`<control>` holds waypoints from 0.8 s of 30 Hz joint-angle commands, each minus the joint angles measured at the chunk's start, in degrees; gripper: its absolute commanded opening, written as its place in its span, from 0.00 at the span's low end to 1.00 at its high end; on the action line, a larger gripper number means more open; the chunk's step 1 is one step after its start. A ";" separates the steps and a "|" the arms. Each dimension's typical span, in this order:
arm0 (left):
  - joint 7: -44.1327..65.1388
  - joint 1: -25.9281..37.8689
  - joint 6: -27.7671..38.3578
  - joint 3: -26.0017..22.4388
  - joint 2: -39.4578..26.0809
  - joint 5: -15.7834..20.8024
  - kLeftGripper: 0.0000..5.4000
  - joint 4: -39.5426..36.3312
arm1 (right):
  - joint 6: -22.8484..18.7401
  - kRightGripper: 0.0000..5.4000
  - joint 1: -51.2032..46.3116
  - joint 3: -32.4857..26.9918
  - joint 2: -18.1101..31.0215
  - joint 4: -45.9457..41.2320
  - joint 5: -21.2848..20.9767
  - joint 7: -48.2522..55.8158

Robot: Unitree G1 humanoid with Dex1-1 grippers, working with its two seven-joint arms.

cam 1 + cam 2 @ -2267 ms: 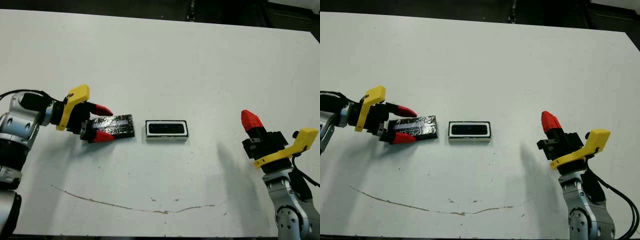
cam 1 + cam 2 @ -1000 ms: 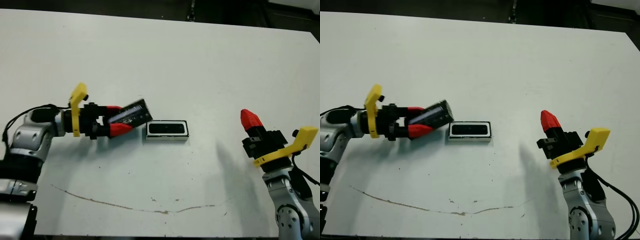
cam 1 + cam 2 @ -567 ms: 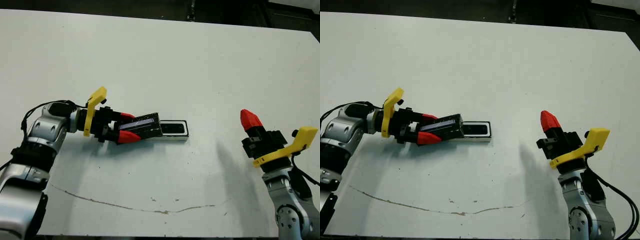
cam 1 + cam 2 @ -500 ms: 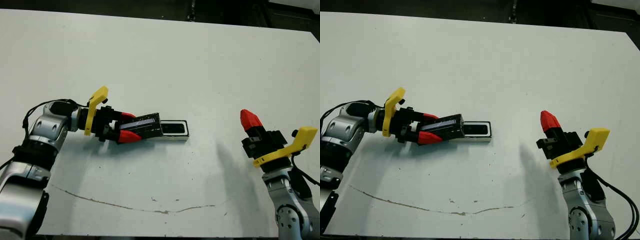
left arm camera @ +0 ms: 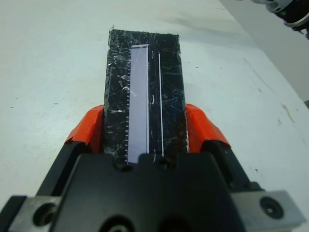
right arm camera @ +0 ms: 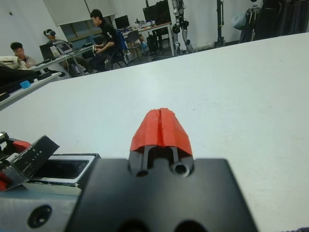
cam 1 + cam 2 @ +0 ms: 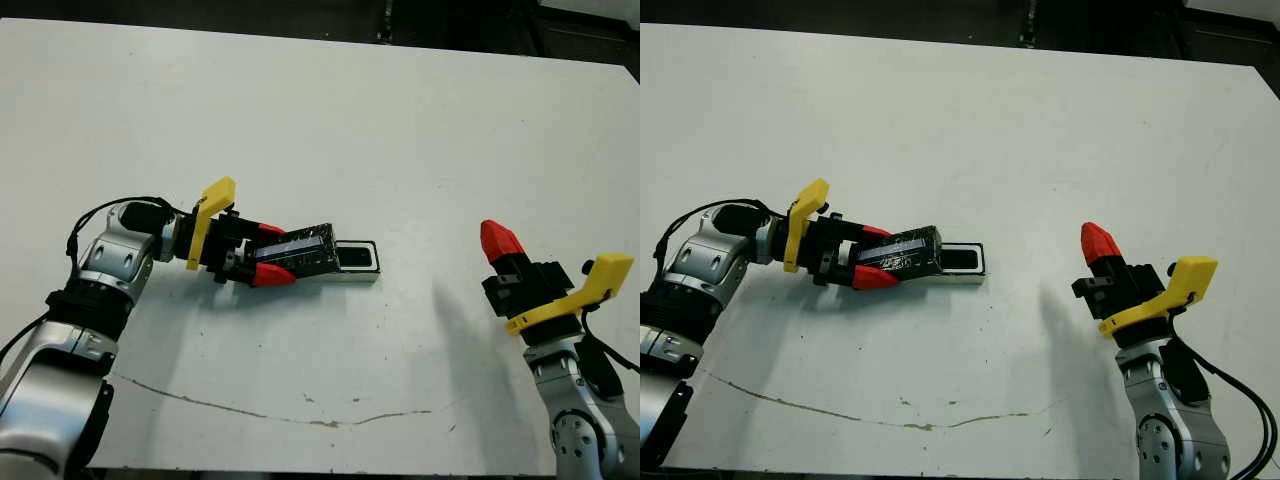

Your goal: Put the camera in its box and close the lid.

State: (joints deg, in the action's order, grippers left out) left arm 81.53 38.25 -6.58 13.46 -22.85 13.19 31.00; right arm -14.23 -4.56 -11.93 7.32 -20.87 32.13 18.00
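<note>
My left gripper is shut on the lid, a black speckled slab with a pale strip along its top. The lid is tilted, its far end raised over the left part of the box. That white tray with a dark rim lies at mid-table with the camera lying dark inside it; only their right ends show past the lid. In the right wrist view the box and the raised lid show side on. My right gripper is shut on nothing, well right of the box.
A thin brown line runs across the table near its front edge. Beyond the far edge, people sit at desks in the right wrist view. White tabletop lies between the box and my right gripper.
My left gripper has carried the lid off the table and to the right, so its far end now covers the box's left part. The right arm has stayed still.
</note>
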 commanded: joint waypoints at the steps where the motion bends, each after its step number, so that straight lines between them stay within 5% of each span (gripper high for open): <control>1: -1.23 -2.18 -0.98 2.68 1.86 -2.06 0.58 -1.26 | -0.16 0.00 -0.63 -0.20 0.81 -0.07 -0.04 0.14; 13: -1.54 -2.78 0.04 2.55 3.42 -1.18 0.58 -0.84 | -0.01 0.00 -0.59 -0.06 0.83 0.09 -0.53 0.16; 24: -1.35 -1.47 -1.95 -3.23 1.05 3.25 0.58 -2.68 | -0.12 0.00 -0.44 0.03 0.73 0.13 -0.50 0.37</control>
State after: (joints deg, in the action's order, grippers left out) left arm 80.22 36.54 -7.41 10.60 -21.91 15.81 29.50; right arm -14.22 -4.56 -11.83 7.33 -20.85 31.83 18.42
